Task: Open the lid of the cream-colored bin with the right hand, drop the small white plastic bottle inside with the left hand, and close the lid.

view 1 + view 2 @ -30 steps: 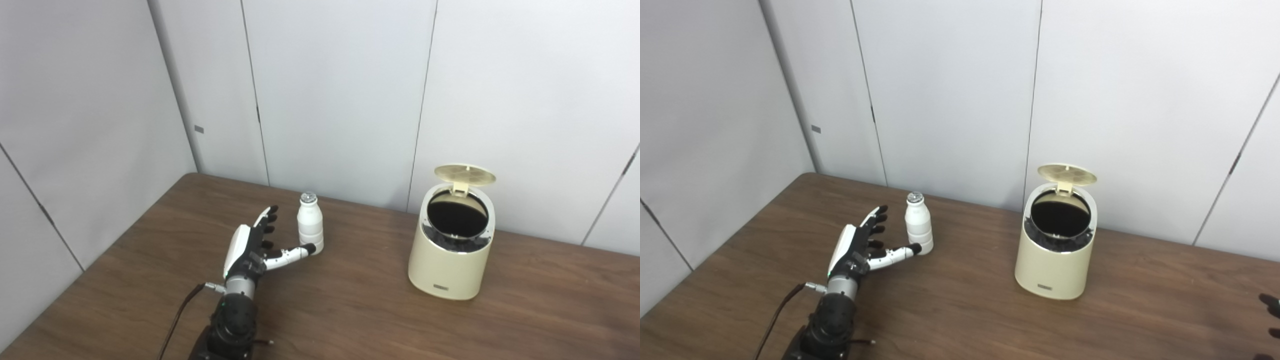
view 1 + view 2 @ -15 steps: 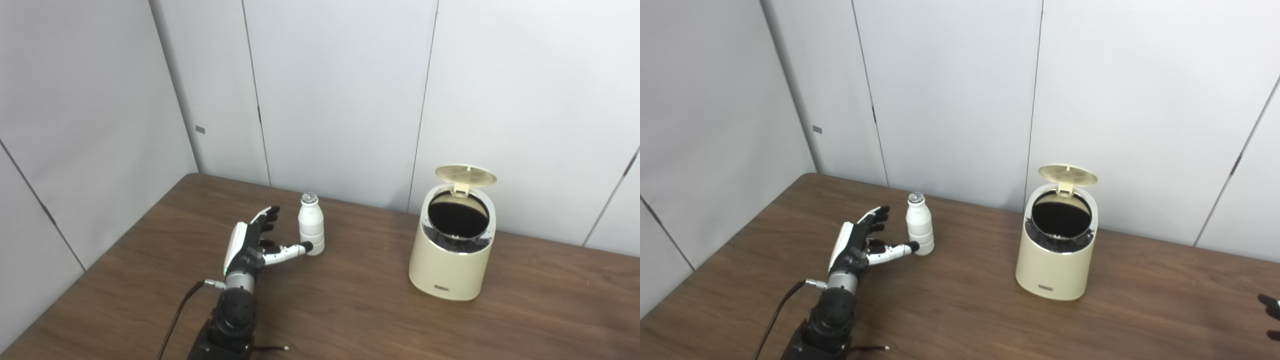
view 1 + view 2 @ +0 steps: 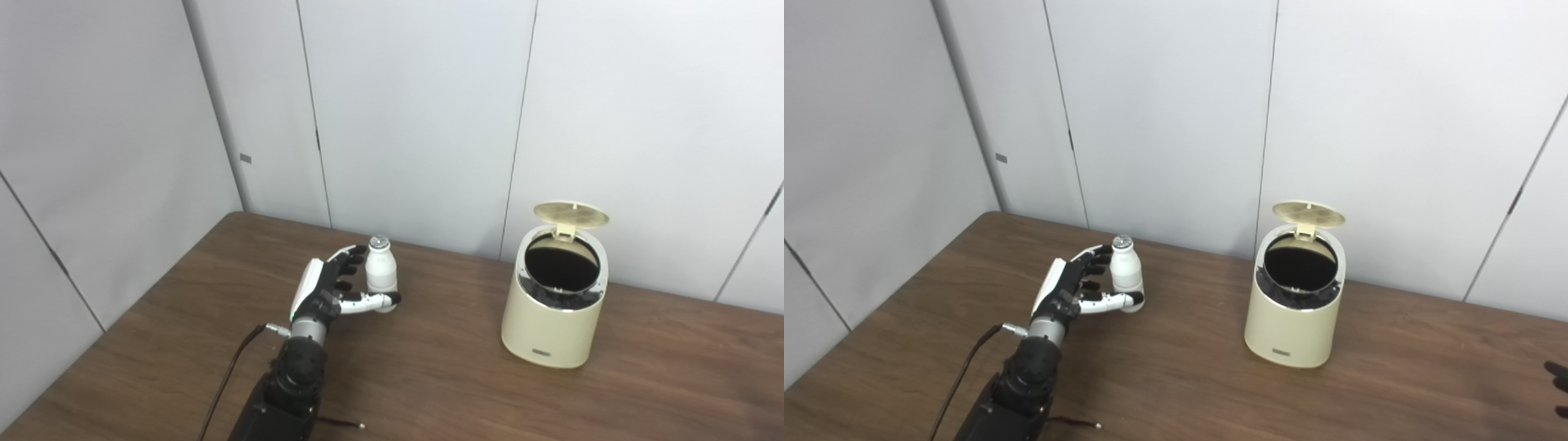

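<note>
The small white plastic bottle (image 3: 381, 271) with a silver cap stands upright on the brown table (image 3: 429, 380), left of centre. My left hand (image 3: 329, 289) is open and cups it: the fingers (image 3: 349, 268) lie against its left side and the thumb (image 3: 375, 300) crosses in front of its base. The cream-colored bin (image 3: 553, 321) stands to the right with its round lid (image 3: 571, 214) flipped up and its dark inside showing. Of my right hand (image 3: 1557, 378) only dark fingertips show at the right edge of the right eye view, low over the table.
Grey wall panels (image 3: 416, 110) close off the table at the back and on the left. A black cable (image 3: 223, 386) trails from the left wrist over the table. Bare tabletop lies between bottle and bin.
My left hand has moved right and forward, from beside the bottle to around it, with the thumb now across its front. Bottle, bin and lid have stayed put.
</note>
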### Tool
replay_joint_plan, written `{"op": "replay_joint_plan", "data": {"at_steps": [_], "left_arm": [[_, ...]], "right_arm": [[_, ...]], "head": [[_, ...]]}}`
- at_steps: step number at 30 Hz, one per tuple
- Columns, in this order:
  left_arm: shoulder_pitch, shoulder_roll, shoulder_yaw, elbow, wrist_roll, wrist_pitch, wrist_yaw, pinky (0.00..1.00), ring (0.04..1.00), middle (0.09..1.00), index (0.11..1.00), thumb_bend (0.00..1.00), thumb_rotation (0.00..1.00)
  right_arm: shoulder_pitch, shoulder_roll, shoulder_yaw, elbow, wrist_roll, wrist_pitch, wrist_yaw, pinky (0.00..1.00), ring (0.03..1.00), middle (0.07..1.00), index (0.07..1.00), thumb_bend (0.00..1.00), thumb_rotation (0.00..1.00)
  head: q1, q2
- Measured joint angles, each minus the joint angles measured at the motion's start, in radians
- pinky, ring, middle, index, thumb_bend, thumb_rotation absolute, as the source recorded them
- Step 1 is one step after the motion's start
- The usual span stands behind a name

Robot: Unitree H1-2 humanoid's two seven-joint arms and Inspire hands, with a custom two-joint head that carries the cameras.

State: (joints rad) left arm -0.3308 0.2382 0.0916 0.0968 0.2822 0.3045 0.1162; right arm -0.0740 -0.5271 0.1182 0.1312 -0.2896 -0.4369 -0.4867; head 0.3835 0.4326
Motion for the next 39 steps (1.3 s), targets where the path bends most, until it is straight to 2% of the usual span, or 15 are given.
{"op": "replay_joint_plan", "data": {"at_steps": [8, 9, 11, 13, 16, 17, 18, 20, 22, 26, 33, 39], "left_arm": [[-0.058, 0.013, -0.018, 0.019, 0.035, 0.001, 0.001, 0.69, 0.797, 0.822, 0.848, 1.0, 0.22], [-0.066, 0.015, -0.023, 0.025, 0.043, -0.001, 0.01, 0.65, 0.756, 0.776, 0.792, 1.0, 0.18], [-0.081, 0.009, -0.022, 0.063, 0.074, -0.017, 0.075, 0.59, 0.682, 0.694, 0.695, 0.98, 0.09], [-0.085, -0.004, -0.014, 0.095, 0.1, -0.051, 0.145, 0.55, 0.63, 0.639, 0.635, 0.94, 0.03], [-0.091, -0.032, 0.001, 0.147, 0.122, -0.12, 0.263, 0.48, 0.556, 0.566, 0.572, 0.87, 0.0], [-0.093, -0.039, 0.003, 0.164, 0.131, -0.14, 0.299, 0.45, 0.523, 0.513, 0.539, 0.66, 0.0], [-0.095, -0.041, 0.004, 0.181, 0.139, -0.159, 0.322, 0.42, 0.496, 0.491, 0.531, 0.59, 0.0], [-0.105, -0.042, 0.005, 0.212, 0.153, -0.169, 0.364, 0.37, 0.459, 0.474, 0.505, 0.52, 0.0], [-0.111, -0.039, 0.003, 0.229, 0.17, -0.169, 0.395, 0.34, 0.449, 0.473, 0.495, 0.51, 0.0], [-0.113, -0.033, -0.003, 0.247, 0.189, -0.17, 0.42, 0.27, 0.419, 0.464, 0.492, 0.51, 0.0], [-0.112, -0.033, -0.002, 0.248, 0.178, -0.17, 0.415, 0.33, 0.467, 0.484, 0.464, 0.51, 0.0], [-0.109, -0.033, 0.001, 0.246, 0.154, -0.17, 0.405, 0.34, 0.47, 0.488, 0.463, 0.51, 0.0]], "right_arm": [[0.015, 0.011, -0.017, -0.021, -0.008, 0.0, 0.011, 0.64, 0.795, 0.83, 0.811, 0.72, 1.0], [0.016, 0.016, -0.022, -0.022, -0.008, 0.0, 0.014, 0.64, 0.796, 0.831, 0.812, 0.72, 1.0], [0.017, 0.02, -0.028, -0.024, -0.008, 0.0, 0.019, 0.64, 0.799, 0.832, 0.813, 0.71, 1.0], [0.018, 0.023, -0.03, -0.027, -0.008, 0.0, 0.021, 0.64, 0.799, 0.832, 0.812, 0.72, 1.0], [0.02, 0.023, -0.032, -0.029, -0.008, 0.0, 0.03, 0.64, 0.797, 0.83, 0.81, 0.72, 1.0], [0.021, 0.024, -0.032, -0.031, -0.008, 0.0, 0.033, 0.64, 0.796, 0.83, 0.81, 0.72, 1.0], [0.021, 0.024, -0.032, -0.032, -0.008, 0.0, 0.034, 0.64, 0.797, 0.832, 0.813, 0.72, 1.0], [0.023, 0.027, -0.035, -0.036, -0.009, 0.0, 0.036, 0.65, 0.798, 0.833, 0.814, 0.72, 1.0], [0.027, 0.029, -0.037, -0.042, -0.008, 0.0, 0.039, 0.65, 0.798, 0.834, 0.814, 0.73, 1.0], [0.039, 0.035, -0.044, -0.059, -0.009, 0.0, 0.055, 0.65, 0.801, 0.835, 0.818, 0.73, 1.0], [0.043, 0.057, -0.071, -0.064, -0.008, 0.0, 0.079, 0.64, 0.799, 0.831, 0.812, 0.73, 1.0], [0.044, 0.064, -0.079, -0.067, -0.007, 0.0, 0.092, 0.64, 0.8, 0.831, 0.813, 0.72, 1.0]], "head": [[-0.006, 0.002], [-0.006, 0.002], [-0.008, 0.002], [-0.011, 0.003], [-0.012, 0.005], [-0.014, 0.005], [-0.015, 0.008], [-0.017, 0.009], [-0.017, 0.011], [-0.02, 0.014], [-0.025, 0.015], [-0.029, 0.015]]}}
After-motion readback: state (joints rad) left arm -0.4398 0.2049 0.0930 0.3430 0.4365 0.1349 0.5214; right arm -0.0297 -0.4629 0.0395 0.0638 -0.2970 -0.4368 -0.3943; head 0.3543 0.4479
